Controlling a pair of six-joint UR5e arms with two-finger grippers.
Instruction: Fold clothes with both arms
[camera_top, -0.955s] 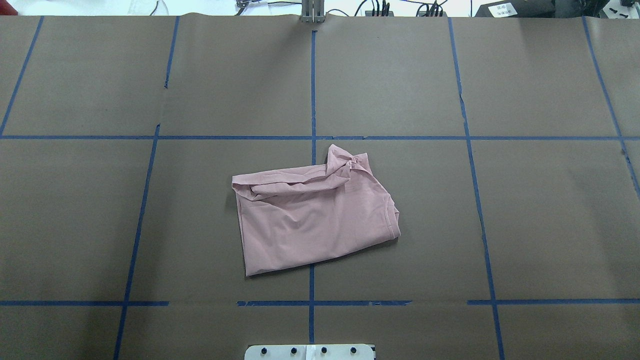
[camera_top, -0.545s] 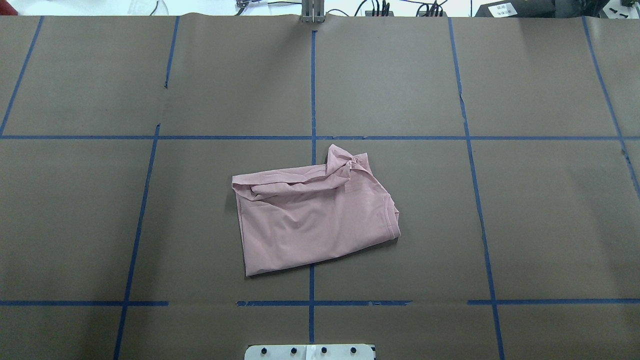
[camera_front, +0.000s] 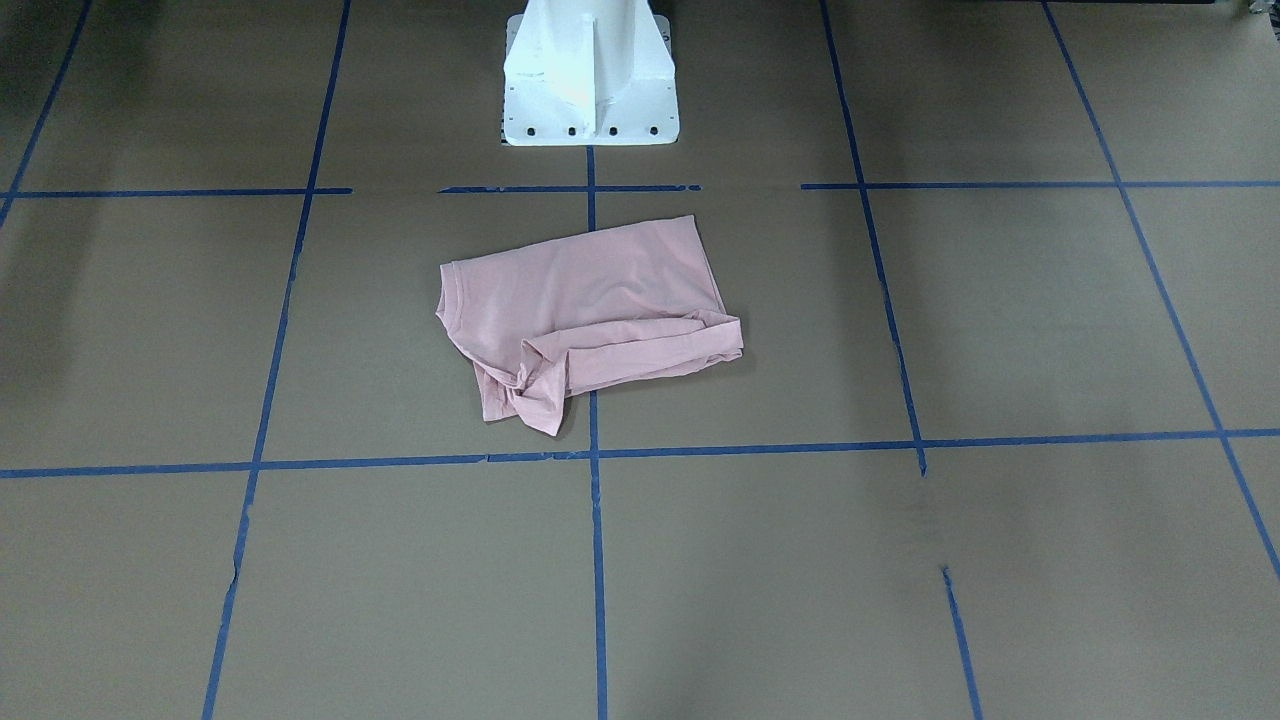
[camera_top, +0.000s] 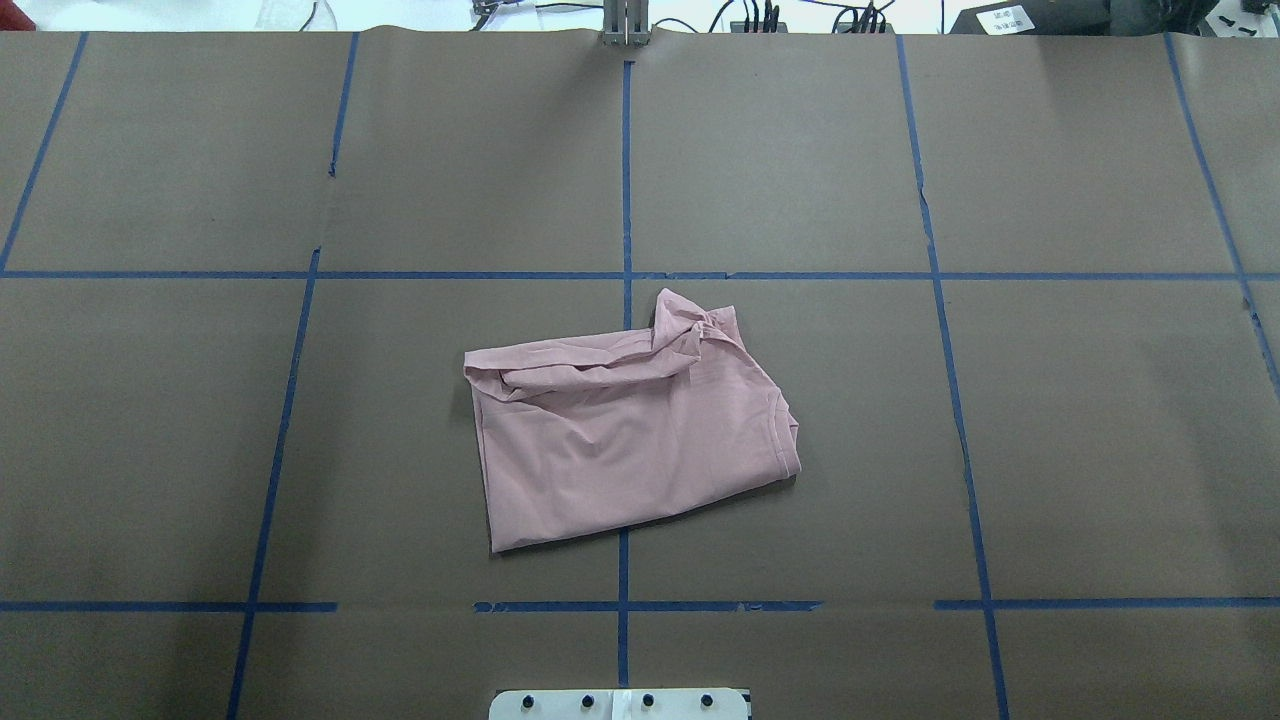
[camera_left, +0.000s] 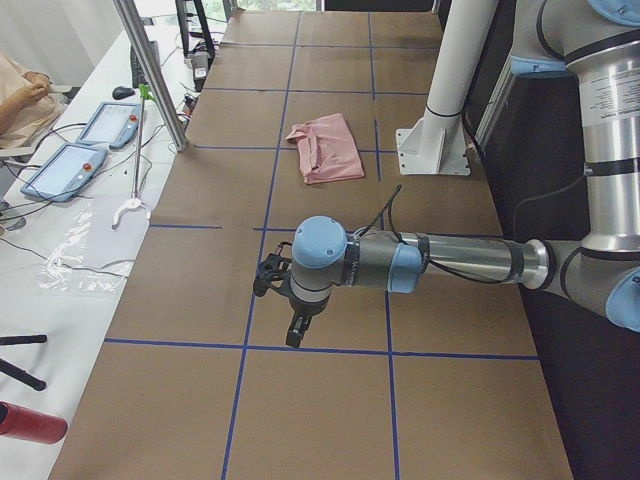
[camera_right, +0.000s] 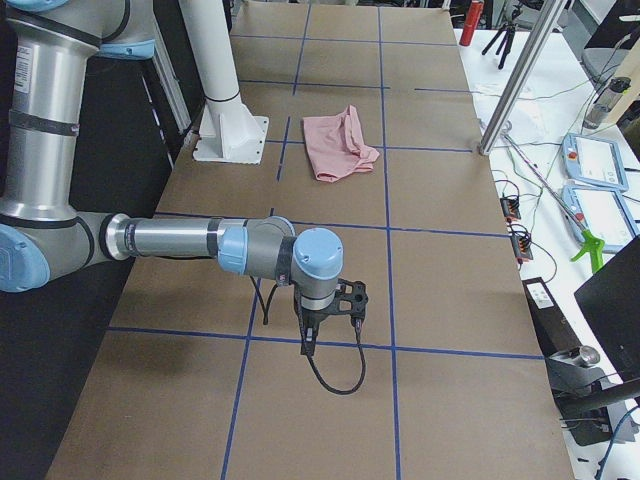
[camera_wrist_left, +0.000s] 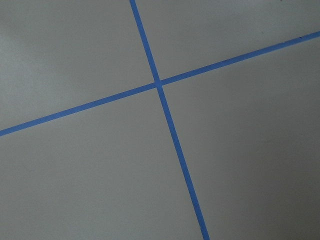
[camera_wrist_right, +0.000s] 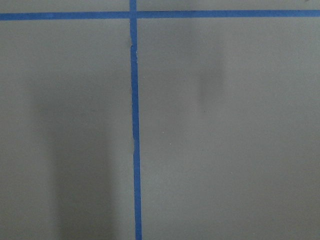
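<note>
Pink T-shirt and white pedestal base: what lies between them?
Only brown paper crossed by a blue tape line; no object sits between the pink T-shirt and the white pedestal base. The front-facing view shows it.

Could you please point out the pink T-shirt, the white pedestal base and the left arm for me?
pink T-shirt (camera_top: 620, 450), overhead exterior view, on its flat folded body.
white pedestal base (camera_front: 590, 95), exterior front-facing view, on its front face.
left arm (camera_left: 465, 262), exterior left view, on its silver forearm tube.

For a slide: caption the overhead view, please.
Loosely folded pink T-shirt lies at the centre of the brown table.
</note>
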